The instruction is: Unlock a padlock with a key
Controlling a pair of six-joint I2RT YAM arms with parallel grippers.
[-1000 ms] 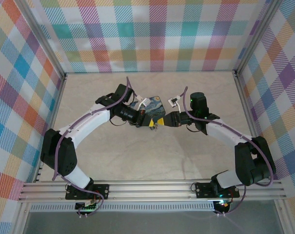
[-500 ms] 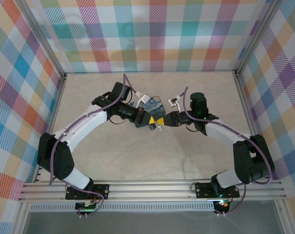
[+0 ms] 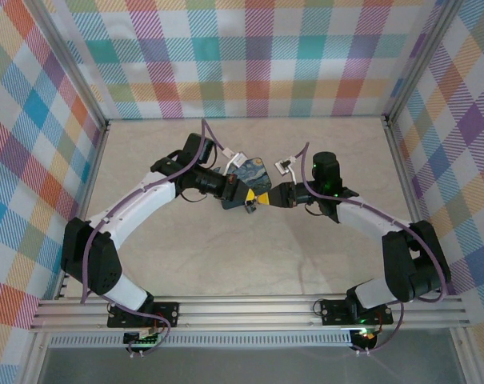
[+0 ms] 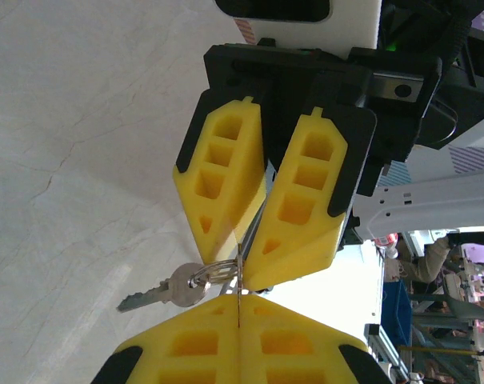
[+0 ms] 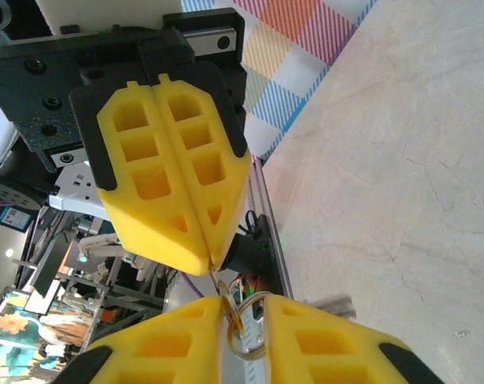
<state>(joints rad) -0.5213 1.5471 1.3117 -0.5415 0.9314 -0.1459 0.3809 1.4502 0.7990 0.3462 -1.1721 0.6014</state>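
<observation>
From above, the left gripper (image 3: pixel 246 199) and the right gripper (image 3: pixel 271 197) meet tip to tip just beside one blue tin (image 3: pixel 254 170). The left wrist camera shows one key (image 4: pixel 158 294) hanging on one ring (image 4: pixel 214 272) linked to a second ring, which the left gripper's tightly closed fingers (image 4: pixel 186 348) pinch. In the right wrist camera, the right gripper's fingers (image 5: pixel 330 344) stand slightly apart around those rings; whether they grip them I cannot tell.

No readable text, brand, number (white tags (image 3: pixel 240 158) too small).
</observation>
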